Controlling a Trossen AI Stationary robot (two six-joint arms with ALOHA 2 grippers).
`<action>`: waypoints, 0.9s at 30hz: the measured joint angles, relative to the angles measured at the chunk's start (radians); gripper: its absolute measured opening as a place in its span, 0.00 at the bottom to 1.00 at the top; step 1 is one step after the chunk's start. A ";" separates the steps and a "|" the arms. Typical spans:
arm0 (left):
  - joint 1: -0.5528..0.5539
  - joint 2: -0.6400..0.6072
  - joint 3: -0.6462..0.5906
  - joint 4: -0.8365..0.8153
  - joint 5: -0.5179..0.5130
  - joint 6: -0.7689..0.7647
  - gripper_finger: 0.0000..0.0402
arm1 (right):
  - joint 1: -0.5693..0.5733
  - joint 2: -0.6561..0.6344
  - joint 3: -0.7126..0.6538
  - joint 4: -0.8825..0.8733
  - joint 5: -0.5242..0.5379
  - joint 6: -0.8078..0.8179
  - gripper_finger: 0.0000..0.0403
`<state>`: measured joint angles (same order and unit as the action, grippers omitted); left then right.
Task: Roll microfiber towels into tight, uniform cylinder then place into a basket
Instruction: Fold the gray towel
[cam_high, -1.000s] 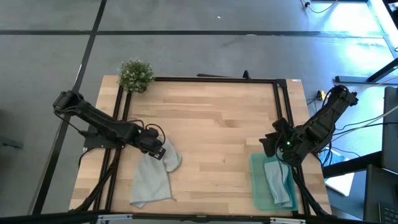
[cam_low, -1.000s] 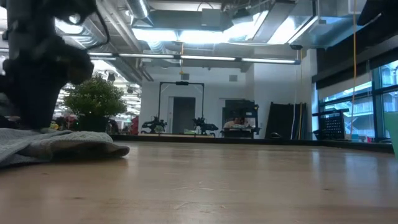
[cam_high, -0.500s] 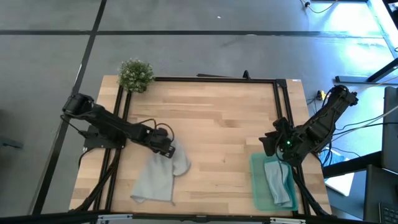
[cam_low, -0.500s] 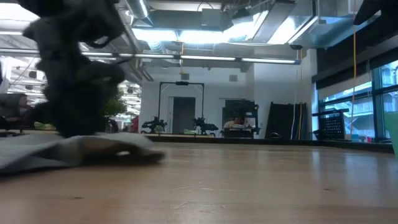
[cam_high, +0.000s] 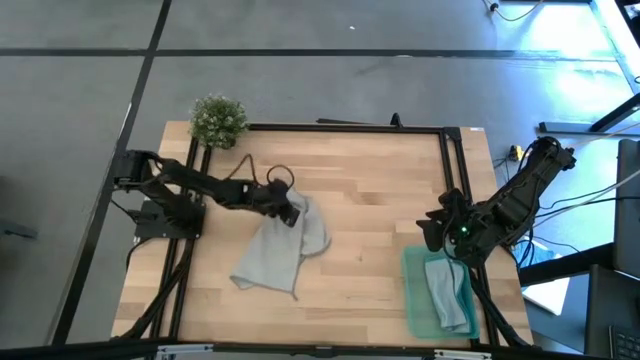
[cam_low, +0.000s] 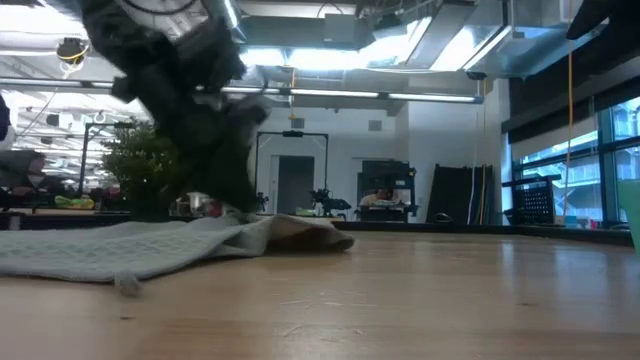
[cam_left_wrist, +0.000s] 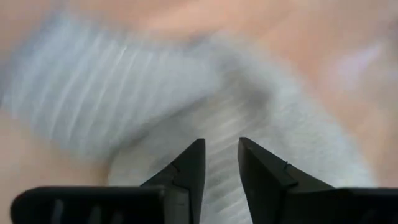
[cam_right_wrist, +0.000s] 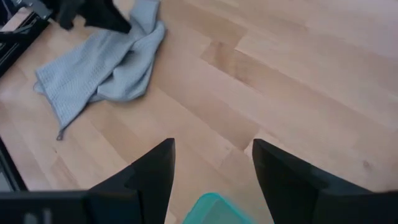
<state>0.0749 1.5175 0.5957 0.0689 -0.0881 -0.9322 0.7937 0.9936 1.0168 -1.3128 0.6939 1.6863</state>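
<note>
A light grey microfiber towel (cam_high: 278, 250) lies crumpled on the wooden table, left of centre. My left gripper (cam_high: 293, 210) is part open on its far end; in the left wrist view the cloth (cam_left_wrist: 124, 93) fills much of the picture past my gripper (cam_left_wrist: 222, 155). A pale blue towel (cam_high: 447, 290) lies in the green basket (cam_high: 412, 290) at the near right. My right gripper (cam_right_wrist: 211, 162) hangs open above the basket's far left corner and holds nothing. My left gripper meets the grey towel's bunched far end (cam_left_wrist: 217, 118) with its two fingers apart; how many layers, if any, are between them, I cannot tell. The fingers slant down from the table's left. The rest of the towel (cam_low: 150, 250) lies slack on the table, trailing toward the near left.
A small bushy plant (cam_high: 217, 120) stands at the far left corner. A black frame (cam_high: 345, 127) runs along the table's far and side edges. Bare wood lies between the grey towel and the basket.
My left gripper has swung toward the table's right and far edge, turning as it went, still part open on the grey towel. The towel has slid along the table after it, its trailing end following from the near left.
</note>
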 joint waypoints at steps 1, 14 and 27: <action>0.006 -0.019 0.013 0.012 -0.003 0.030 0.22 | -0.004 0.000 0.000 0.001 0.007 -0.018 0.54; 0.128 -0.216 0.273 -0.718 -0.106 0.092 0.22 | -0.142 0.000 0.001 0.184 -0.007 -0.316 0.54; 0.324 -0.003 0.291 -0.617 0.206 0.191 0.22 | -0.220 -0.004 0.001 0.225 -0.041 -0.453 0.54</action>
<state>0.3988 1.5150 0.8867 -0.5480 0.1180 -0.7417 0.5739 0.9894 1.0176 -1.0874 0.6524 1.2333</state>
